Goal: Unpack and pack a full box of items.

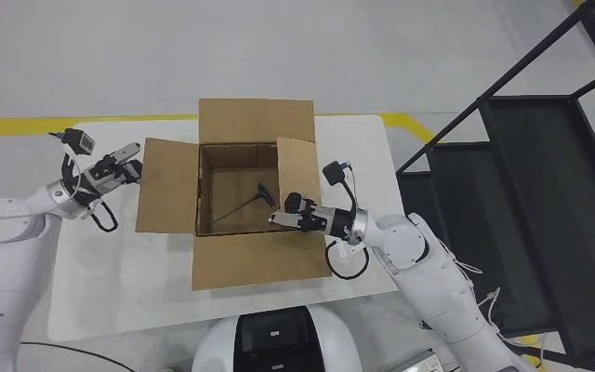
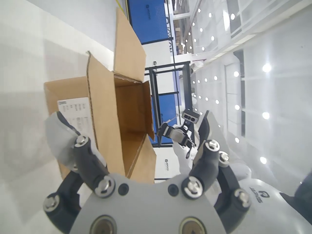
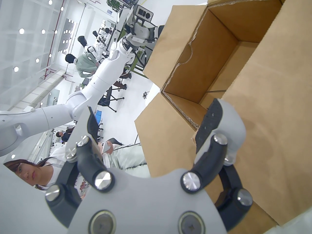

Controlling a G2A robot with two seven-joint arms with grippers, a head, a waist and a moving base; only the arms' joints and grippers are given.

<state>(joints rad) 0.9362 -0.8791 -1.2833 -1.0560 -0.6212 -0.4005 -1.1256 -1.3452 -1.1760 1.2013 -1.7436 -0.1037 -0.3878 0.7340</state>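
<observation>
Brown corrugated cardboard box, upright on the white table, flaps open, white label on one side wall, slim dark long-handled item lying diagonally on its floor

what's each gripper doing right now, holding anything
Left gripper: open, empty, by the brown cardboard box's left flap.
Right gripper: open, empty, over the box's near right corner.
</observation>
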